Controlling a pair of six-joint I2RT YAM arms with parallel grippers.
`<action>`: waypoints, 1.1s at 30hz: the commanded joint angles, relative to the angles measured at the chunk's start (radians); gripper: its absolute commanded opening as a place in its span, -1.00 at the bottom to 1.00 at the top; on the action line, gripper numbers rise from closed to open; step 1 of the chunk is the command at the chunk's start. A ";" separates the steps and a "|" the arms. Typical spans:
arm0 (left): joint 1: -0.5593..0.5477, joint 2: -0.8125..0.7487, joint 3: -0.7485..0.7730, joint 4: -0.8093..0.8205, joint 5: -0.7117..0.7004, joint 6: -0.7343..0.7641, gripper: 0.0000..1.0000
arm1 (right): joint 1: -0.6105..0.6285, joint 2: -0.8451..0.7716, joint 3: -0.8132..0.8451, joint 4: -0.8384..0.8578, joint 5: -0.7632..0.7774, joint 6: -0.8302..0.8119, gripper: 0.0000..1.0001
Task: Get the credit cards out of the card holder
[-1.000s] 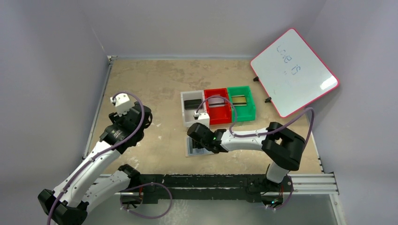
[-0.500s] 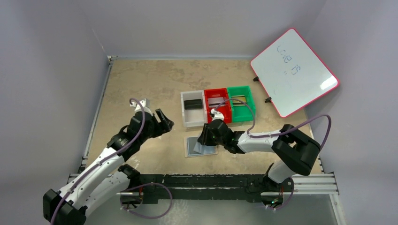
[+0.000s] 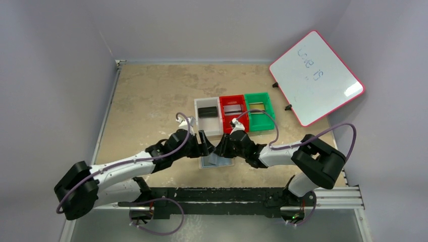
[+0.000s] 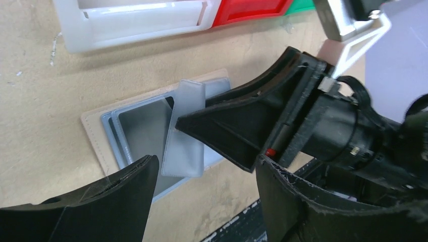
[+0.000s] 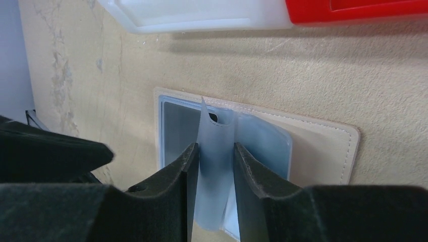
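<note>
The card holder (image 3: 212,163) lies open on the table, tan outside (image 5: 323,146) and grey-blue inside. My right gripper (image 5: 216,161) is shut on one of its translucent sleeves (image 4: 185,131), which stands up bowed between the fingers. A grey card face (image 4: 144,128) shows in the left pocket. My left gripper (image 4: 207,196) hovers open over the holder's back left corner, nothing between its fingers, facing the right gripper (image 3: 222,150). Other credit cards lie in the bins: black (image 3: 207,112), silvery (image 3: 232,109), dull gold (image 3: 257,107).
Three bins stand in a row just behind the holder: white (image 3: 197,118), red (image 3: 232,98), green (image 3: 270,113). A pink-framed whiteboard (image 3: 315,75) leans at the back right. The arms' base rail (image 3: 227,194) runs along the near table edge.
My left arm swung in from the left side of the table to the holder. My right gripper closed on a sleeve of the open holder.
</note>
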 commanded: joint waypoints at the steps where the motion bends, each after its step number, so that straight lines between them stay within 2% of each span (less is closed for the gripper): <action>1: -0.047 0.093 -0.033 0.219 -0.081 -0.062 0.40 | -0.012 -0.020 -0.034 0.022 -0.007 0.026 -0.32; 10: -0.093 0.253 -0.032 0.303 -0.159 -0.087 0.38 | -0.021 -0.046 -0.074 0.034 0.002 0.063 -0.28; 26: -0.166 0.396 -0.002 0.409 -0.109 -0.113 0.34 | -0.024 -0.166 -0.137 -0.032 0.102 0.155 -0.22; 33: -0.182 0.394 -0.001 0.466 -0.088 -0.138 0.20 | -0.025 -0.181 -0.152 -0.029 0.107 0.164 -0.22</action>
